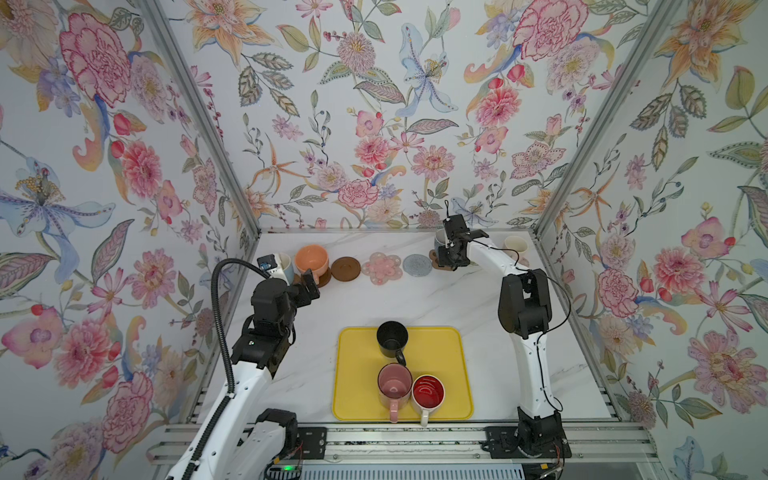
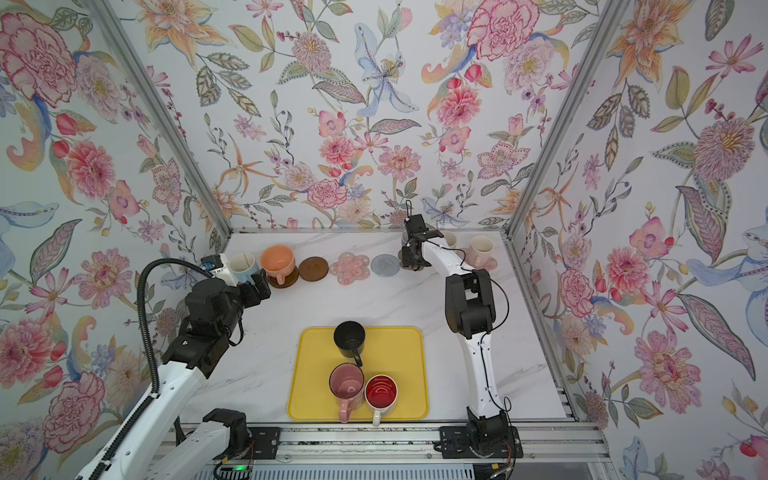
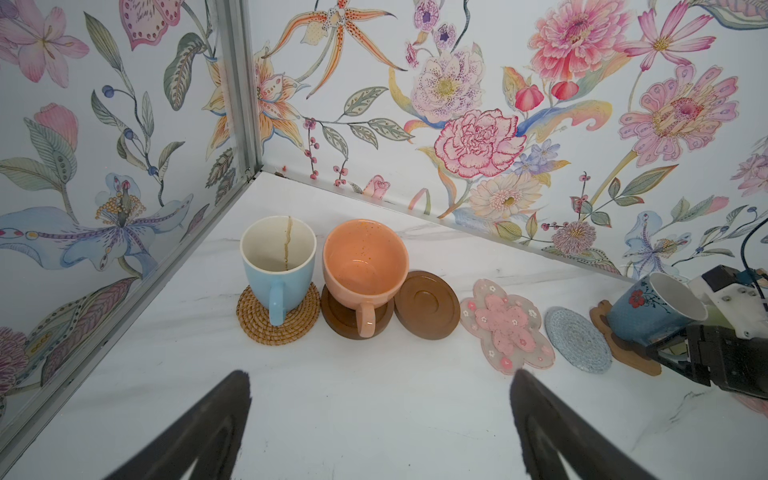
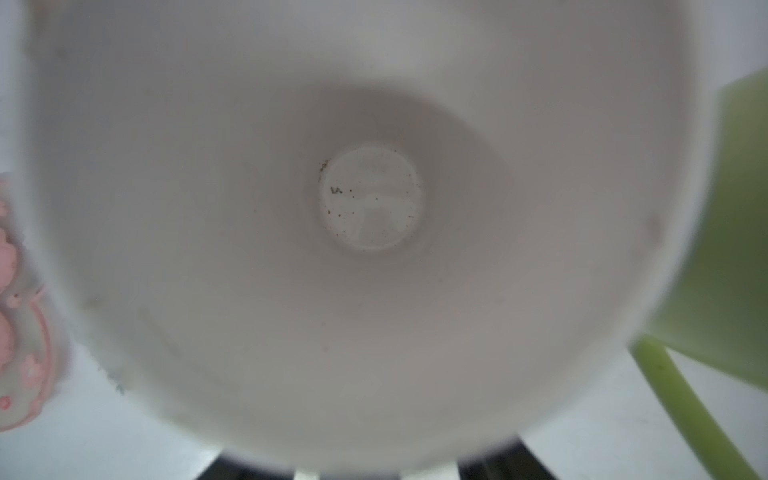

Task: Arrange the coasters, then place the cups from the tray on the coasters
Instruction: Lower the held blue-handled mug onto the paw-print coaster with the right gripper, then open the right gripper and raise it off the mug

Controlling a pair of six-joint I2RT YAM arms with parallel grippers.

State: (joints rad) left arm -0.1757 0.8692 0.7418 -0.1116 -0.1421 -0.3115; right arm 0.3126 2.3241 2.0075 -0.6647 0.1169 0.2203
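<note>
We see the left hand [image 3: 380, 376] wide open, while for the right hand [image 1: 449, 255], at the blue cup [image 3: 648, 311] on the paw coaster [image 3: 627, 357] right of centre, we cannot tell, and the tray [image 1: 357, 374] lies at lower centre.

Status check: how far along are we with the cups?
Done: coasters in a back row; blue mug on rattan, peach mug on a brown disc, white mug far right. In hand: right gripper at the floral mug on the paw coaster, grip unclear. To do: black mug, pink mug and red-inside mug on the tray; second brown disc, flower coaster and grey coaster bare.
</note>
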